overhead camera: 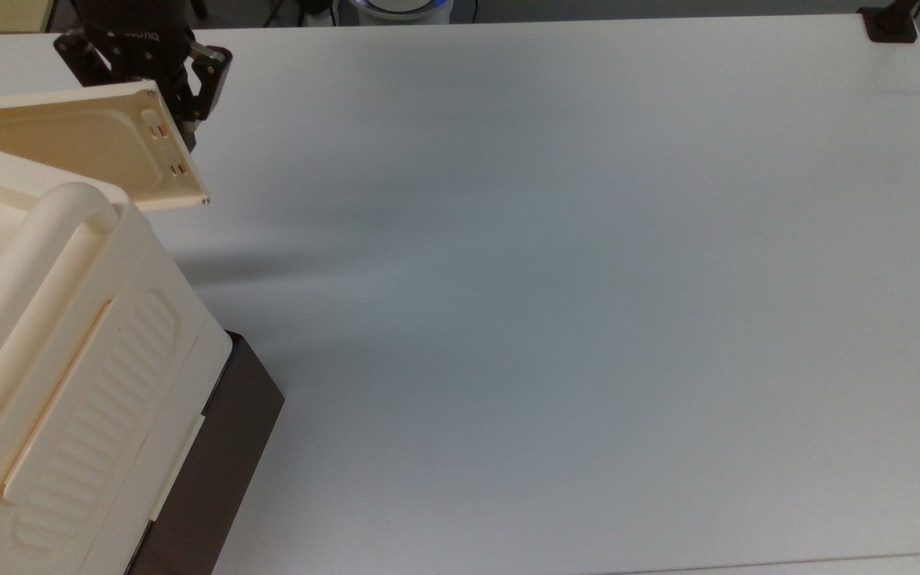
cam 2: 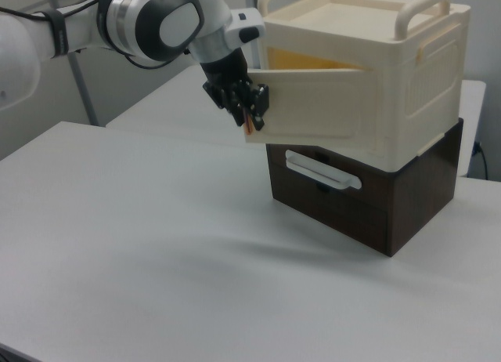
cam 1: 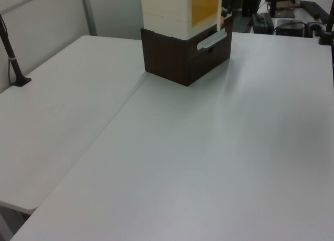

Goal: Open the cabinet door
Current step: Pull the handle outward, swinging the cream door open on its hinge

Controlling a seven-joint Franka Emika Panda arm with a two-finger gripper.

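- Cabinet door [overhead camera: 69,148]: smooth cream plastic, matt, tan on its inner face.
- Cabinet body [cam 2: 407,72]: moulded cream plastic, ribbed side panel.
- Base drawer unit [cam 2: 376,197]: dark brown, wood-look finish.
- Table [overhead camera: 572,279]: smooth matt white.
- Gripper [cam 2: 249,110]: matt black.

One arm with one gripper [cam 2: 249,111], its two fingers at the free edge of the one open door [cam 2: 313,103]. Beyond the fingers stands one cream cabinet [cam 2: 407,80] with two top handles [cam 2: 423,3], stacked on one brown drawer unit [cam 2: 391,205] below the fingers, which has one pale handle [cam 2: 321,171]. One white table [overhead camera: 588,279]. One black clamp [overhead camera: 890,22] far from the fingers.
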